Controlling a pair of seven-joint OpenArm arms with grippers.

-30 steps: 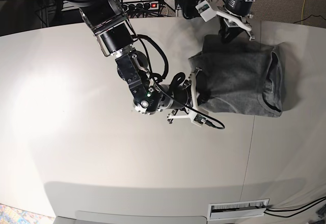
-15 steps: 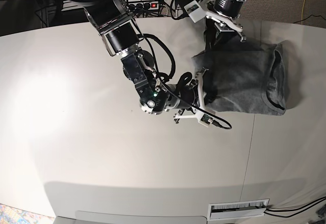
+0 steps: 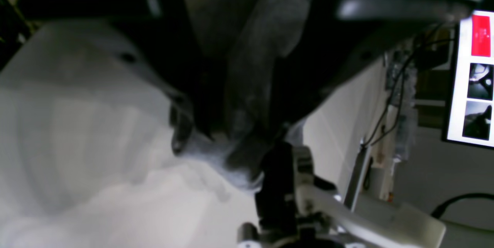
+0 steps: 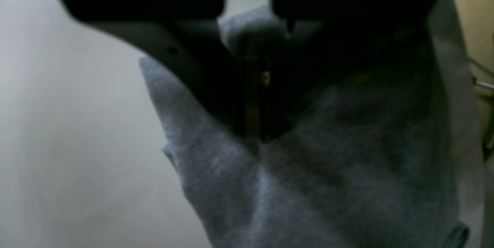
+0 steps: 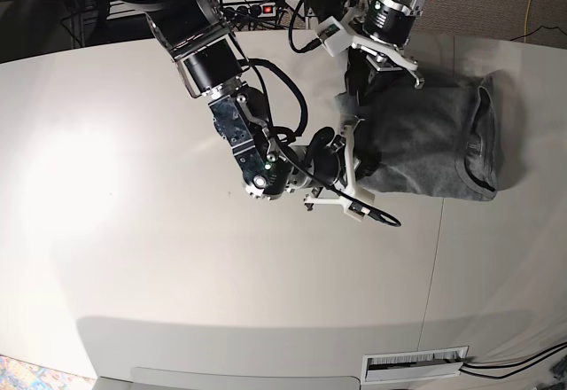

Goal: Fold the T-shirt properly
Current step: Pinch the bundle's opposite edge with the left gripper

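- One tool grips the shirt (image 5: pixel 425 142), which lies on the tabletop (image 5: pixel 133 257) toward my far right in the base view, already doubled into a rough rectangle with the neckline at its right end.
- My right tool (image 4: pixel 252 124) pinches a left-hand corner of the cloth; in its wrist view the jaws sit nearly together with grey fabric bunched between them and draping away below.
- My left tool (image 3: pixel 227 140) is above the far left corner near the tabletop's back edge; its wrist view is blurred, but cloth shows between the dark fingers (image 3: pixel 181 128), which are part open, not clamped on fabric.
- The step in hand, as I read it, is carrying this left edge over toward the neckline for the next fold.
- To do it well I want both corners lifted level, so the edge between them runs taut and straight, not sagging.
- I should move the two arms at matching pace; if one leads, the fold line skews and the rectangle turns crooked.
- Lift only enough for the cloth to clear itself, since a high carry could drag the whole shirt along the smooth tabletop.
- The arms are close together here, so I keep watch on the right arm's cable (image 5: pixel 376 217) near the cloth.
- Set down edge on edge, then let go.
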